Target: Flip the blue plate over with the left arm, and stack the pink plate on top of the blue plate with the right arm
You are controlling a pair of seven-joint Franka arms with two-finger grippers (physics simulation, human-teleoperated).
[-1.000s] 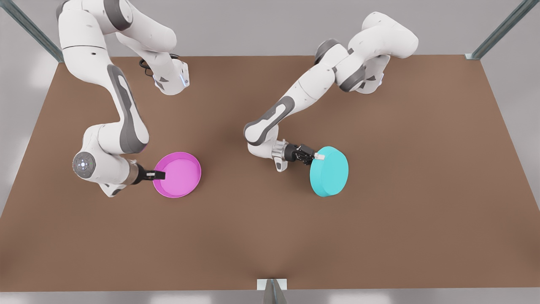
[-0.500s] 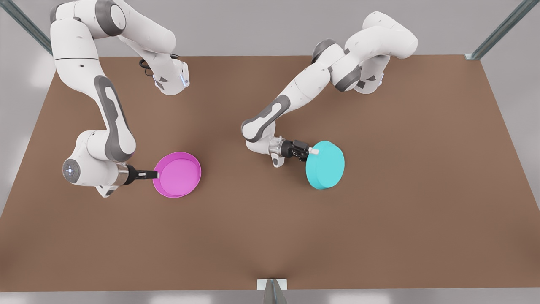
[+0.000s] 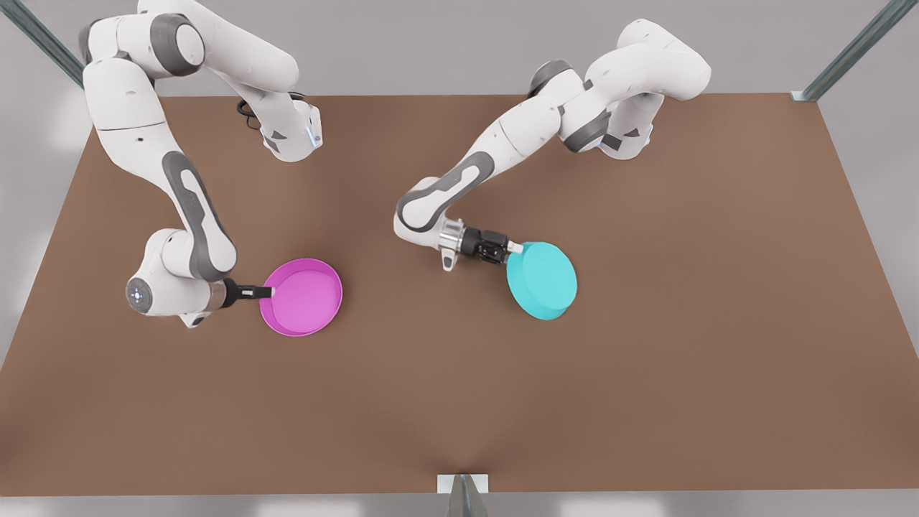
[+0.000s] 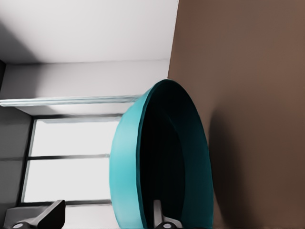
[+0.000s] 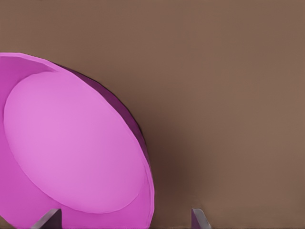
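Magenta-pink, the pink plate [image 3: 301, 297] lies rim-up on the table [image 3: 459, 402] at the front view's left; the right gripper [image 3: 267, 292] waits at its rim, fingers spread. Farther right, the left gripper [image 3: 511, 248] has released the blue plate [image 3: 542, 280], which is tipping base-up. It should drop flat by itself.

The pink plate [image 3: 301, 297] lies left of the blue plate [image 3: 543, 281].

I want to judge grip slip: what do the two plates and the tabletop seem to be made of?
Blue plate: apparently smooth matte plastic, uniform turquoise with no pattern. Pink plate: likely the same, evenly magenta with a paler inside. Table: flat matte brown, no visible grain; material unclear.
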